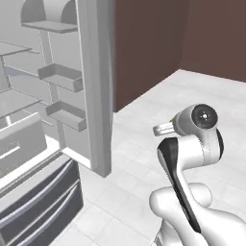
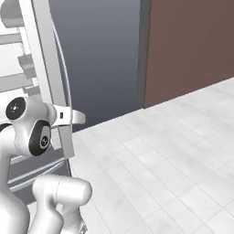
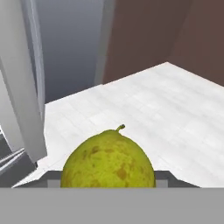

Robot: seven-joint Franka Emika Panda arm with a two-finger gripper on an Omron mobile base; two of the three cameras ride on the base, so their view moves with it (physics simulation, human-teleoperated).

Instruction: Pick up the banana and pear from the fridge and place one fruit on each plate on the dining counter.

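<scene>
White tiled floor (image 3: 144, 105), open fridge (image 1: 53, 96) at left, hand pinching speckled pear (image 3: 108, 162), no readable writing

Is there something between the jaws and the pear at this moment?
No. In the hand view the pear sits right at the gripper, nothing between them. The open fridge door stands off to the side.

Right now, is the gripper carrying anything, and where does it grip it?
The pear, held low on its body, stem pointing away from the hand; the fingertips themselves are hidden behind the fruit.
</scene>
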